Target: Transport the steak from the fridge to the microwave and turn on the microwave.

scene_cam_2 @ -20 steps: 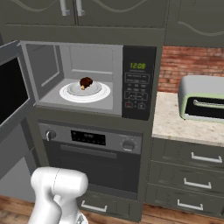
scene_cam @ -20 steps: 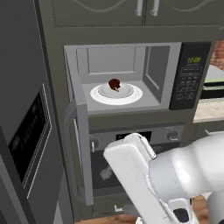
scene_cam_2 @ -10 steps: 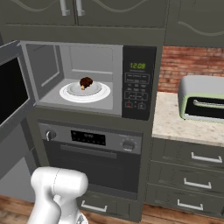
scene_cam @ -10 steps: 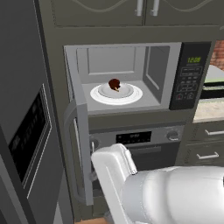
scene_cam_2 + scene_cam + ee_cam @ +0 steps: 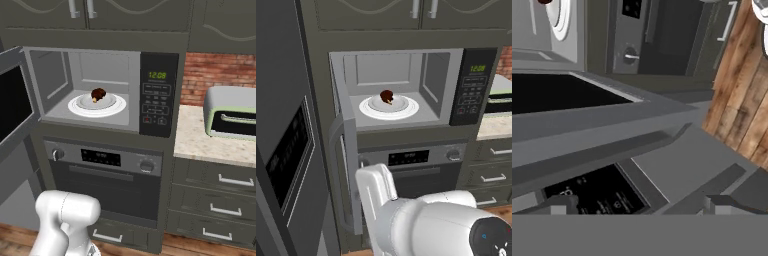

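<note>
Steak [image 5: 387,96] sits on the white turntable [image 5: 406,109] inside the open microwave [image 5: 392,86] in the left base view, roughly at the plate's middle. The microwave door [image 5: 347,170] hangs swung out to the left, edge-on to this camera, with the fridge [image 5: 283,150] just beside it. The oven [image 5: 421,167] sits directly below the cavity, and the keypad panel [image 5: 473,85] with green digits is on the right of the cavity.

In the right base view the steak [image 5: 98,94] again rests on the turntable [image 5: 85,106], and the dark-window door [image 5: 15,102] stands wide open at the left edge. The keypad panel [image 5: 157,94] is right of the cavity; a toaster oven [image 5: 233,113] stands on the counter [image 5: 195,139] further right, well apart from the microwave.

The hand view is rolled: the door's dark window [image 5: 557,92] runs across the middle, the turntable [image 5: 559,17] and a sliver of meat lie at the upper left, an oven knob [image 5: 630,56] above, wood floor [image 5: 742,95] at right. The gripper [image 5: 639,205] holds nothing, its tips well apart at the bottom edge.

The meat looks delivered, so what remains is probably shutting the door and pressing start. The door is likely stiff and light on its hinge; pushing its outer face near the free edge should swing it most easily.
</note>
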